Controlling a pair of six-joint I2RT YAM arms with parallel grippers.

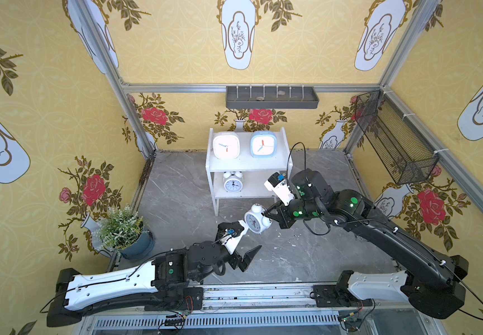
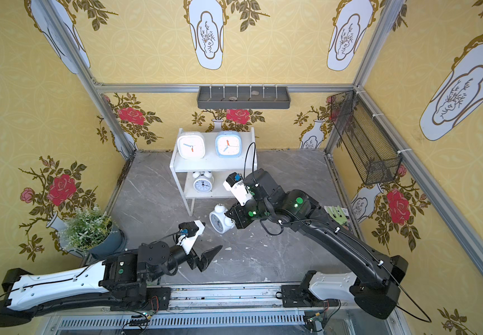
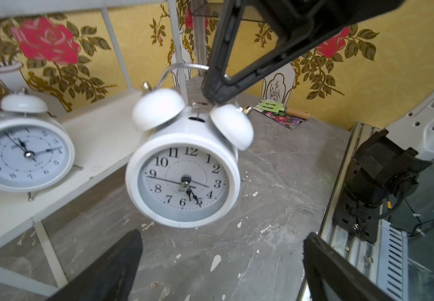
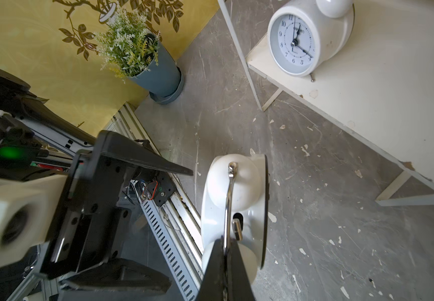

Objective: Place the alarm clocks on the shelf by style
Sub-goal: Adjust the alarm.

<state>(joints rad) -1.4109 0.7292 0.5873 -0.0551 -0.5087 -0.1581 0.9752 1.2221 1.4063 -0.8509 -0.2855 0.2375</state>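
pinching the thin wire handle [image 4: 228,198] of a round white twin-bell clock [image 1: 256,222], the right claw [image 1: 267,215] has its jaws pressed together on it. this clock hangs tilted in front of the shelf [image 1: 286,145], over the grey surface [image 1: 176,203], its dial facing the left claw [image 1: 247,240], which is spread wide just beside it and grips nothing. on the shelf's lower tier stands the second twin-bell clock [image 1: 233,182]. on the top tier, side by side, sit the white rounded-square clock [image 1: 226,145] and the light blue clock [image 1: 263,144].
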